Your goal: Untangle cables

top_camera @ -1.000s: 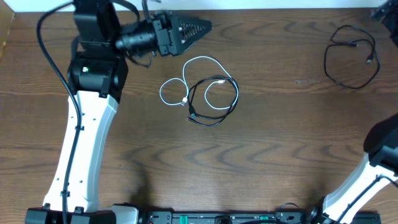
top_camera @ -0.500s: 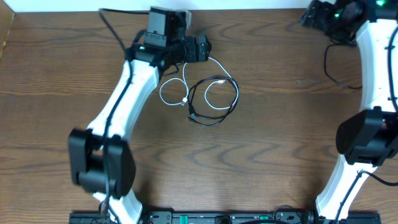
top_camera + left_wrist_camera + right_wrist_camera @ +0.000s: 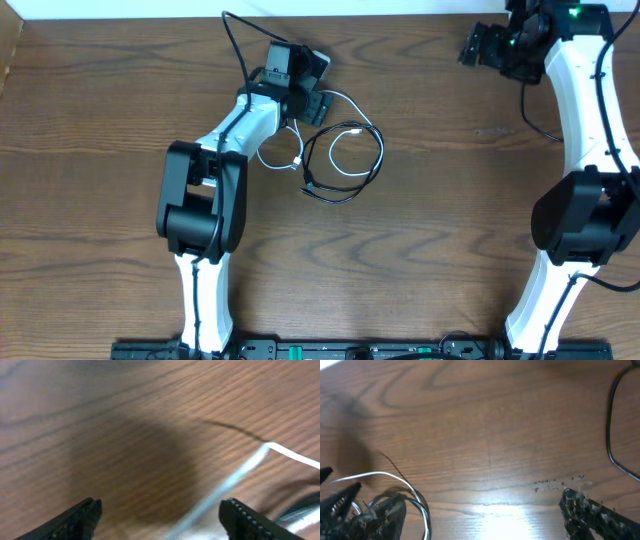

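A brown wood-grain table [image 3: 430, 250] spans the view.

No text, label, brand or number can be read in any view.

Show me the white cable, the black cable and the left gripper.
white cable [image 3: 230, 480], left wrist view, middle of its strand.
black cable [image 3: 381, 155], overhead view, right side of its loop.
left gripper [image 3: 160, 510], left wrist view, midway between its open jaws.
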`<state>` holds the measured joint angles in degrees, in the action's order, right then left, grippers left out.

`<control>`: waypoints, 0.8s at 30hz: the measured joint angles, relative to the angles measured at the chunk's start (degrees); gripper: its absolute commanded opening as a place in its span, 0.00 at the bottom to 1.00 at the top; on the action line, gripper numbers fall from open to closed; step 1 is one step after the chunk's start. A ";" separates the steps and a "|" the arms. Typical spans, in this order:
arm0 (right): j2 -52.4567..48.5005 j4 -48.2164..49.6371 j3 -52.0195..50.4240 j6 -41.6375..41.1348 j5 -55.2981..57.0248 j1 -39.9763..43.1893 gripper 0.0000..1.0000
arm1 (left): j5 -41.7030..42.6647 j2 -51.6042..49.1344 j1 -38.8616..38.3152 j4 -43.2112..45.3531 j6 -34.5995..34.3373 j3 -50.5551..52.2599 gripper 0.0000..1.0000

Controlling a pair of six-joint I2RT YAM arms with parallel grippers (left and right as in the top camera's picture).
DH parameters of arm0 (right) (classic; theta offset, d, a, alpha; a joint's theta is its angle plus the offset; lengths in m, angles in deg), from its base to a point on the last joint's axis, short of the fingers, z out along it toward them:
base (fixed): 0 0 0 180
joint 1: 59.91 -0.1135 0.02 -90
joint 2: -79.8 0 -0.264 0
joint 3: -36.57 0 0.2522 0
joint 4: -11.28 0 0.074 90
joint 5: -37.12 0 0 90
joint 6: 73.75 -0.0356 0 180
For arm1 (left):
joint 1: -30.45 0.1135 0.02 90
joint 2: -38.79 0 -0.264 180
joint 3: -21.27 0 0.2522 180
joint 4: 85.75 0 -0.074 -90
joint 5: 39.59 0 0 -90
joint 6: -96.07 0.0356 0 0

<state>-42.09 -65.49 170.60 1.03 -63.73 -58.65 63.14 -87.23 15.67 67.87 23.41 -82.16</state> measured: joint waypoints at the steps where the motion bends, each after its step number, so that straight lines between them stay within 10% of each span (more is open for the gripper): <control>1: 0.00 -0.02 -0.39 0.00 0.02 0.00 0.94 | -0.59 -0.35 0.00 0.11 0.70 0.00 0.31; 3: 0.00 -0.07 -0.66 0.09 0.07 0.00 0.94 | -1.36 -0.94 0.00 -0.02 0.96 0.00 0.07; 12: 0.00 0.17 -0.70 0.81 -0.11 0.00 0.98 | -2.34 3.19 0.00 -0.94 -4.11 0.22 0.07; 24: 0.17 7.08 -0.76 13.94 -24.87 0.00 0.96 | 18.12 39.23 -0.11 -2.16 -20.61 -0.46 0.07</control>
<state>-41.92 -58.41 169.84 14.97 -88.60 -58.65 81.26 -47.99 15.56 65.71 2.80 -82.62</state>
